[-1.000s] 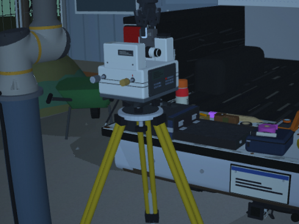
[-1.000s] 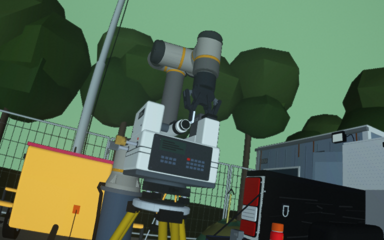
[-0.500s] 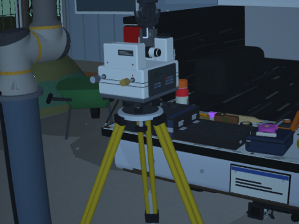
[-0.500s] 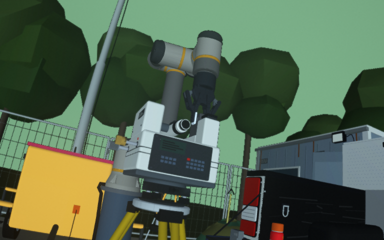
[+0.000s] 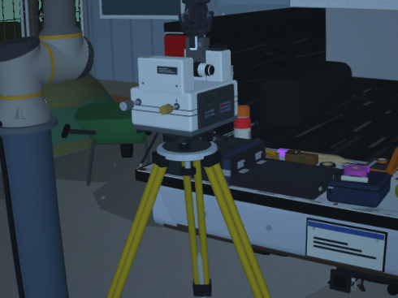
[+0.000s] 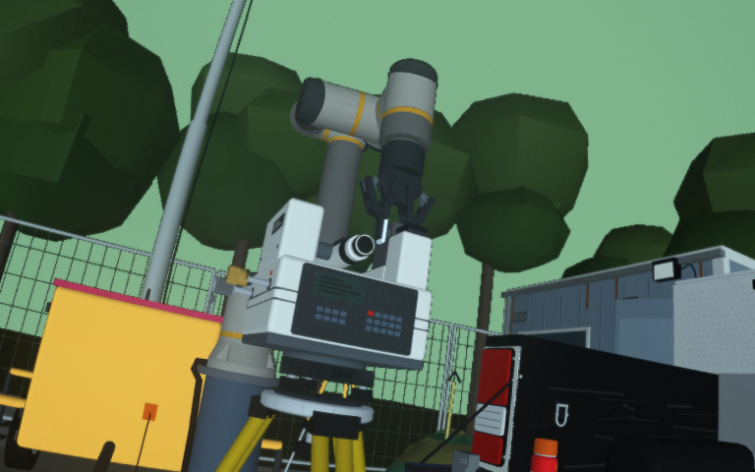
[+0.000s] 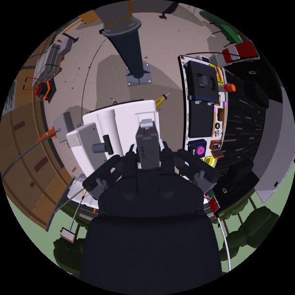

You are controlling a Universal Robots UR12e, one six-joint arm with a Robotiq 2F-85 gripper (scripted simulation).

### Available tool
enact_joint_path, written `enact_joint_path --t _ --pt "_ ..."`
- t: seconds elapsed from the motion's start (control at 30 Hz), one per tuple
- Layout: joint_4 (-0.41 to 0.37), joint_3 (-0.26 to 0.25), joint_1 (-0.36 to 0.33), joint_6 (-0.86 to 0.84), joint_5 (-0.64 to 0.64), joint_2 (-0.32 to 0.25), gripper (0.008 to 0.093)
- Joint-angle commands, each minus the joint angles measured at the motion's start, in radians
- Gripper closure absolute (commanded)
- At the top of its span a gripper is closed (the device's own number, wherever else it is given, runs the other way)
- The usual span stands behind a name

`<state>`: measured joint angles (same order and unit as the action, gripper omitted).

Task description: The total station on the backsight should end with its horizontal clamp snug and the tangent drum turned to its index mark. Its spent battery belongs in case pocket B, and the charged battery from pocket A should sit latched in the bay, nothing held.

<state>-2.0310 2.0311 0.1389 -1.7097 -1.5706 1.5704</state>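
The grey battery [image 7: 148, 148] stands upright in the bay at the top of the white total station [image 5: 184, 97], and it is gripped by my gripper [image 7: 148, 162], which reaches straight down from above [image 5: 196, 40] [image 6: 396, 220]. The station sits on a yellow tripod [image 5: 191, 223] beside the truck's tailgate. A brass knob [image 5: 165, 109] and a grey knob [image 5: 126, 105] stick out of its side. The open instrument case [image 7: 204, 82] lies on the tailgate with its dark pockets; what lies in them I cannot tell.
A second small blue case [image 5: 359, 186] with a magenta disc [image 5: 356, 169] sits further along the tailgate, away from an orange-capped canister [image 5: 243, 122]. My arm's pedestal [image 5: 32, 207] stands left of the tripod. A yellow cabinet [image 6: 119, 373] and a wire fence lie beyond.
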Motion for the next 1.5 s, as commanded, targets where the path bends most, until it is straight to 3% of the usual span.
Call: enact_joint_path --t 0.0,0.77,1.23,1.47 --pt "0.003 -0.003 0.0 0.0 0.0 0.002 0.0934" --pt "0.04 -0.026 0.0 0.0 0.0 0.017 0.0934" --pt "0.18 -0.121 0.0 0.0 0.0 0.062 0.0934" --pt "0.202 -0.137 0.0 0.0 0.0 0.067 0.0934"
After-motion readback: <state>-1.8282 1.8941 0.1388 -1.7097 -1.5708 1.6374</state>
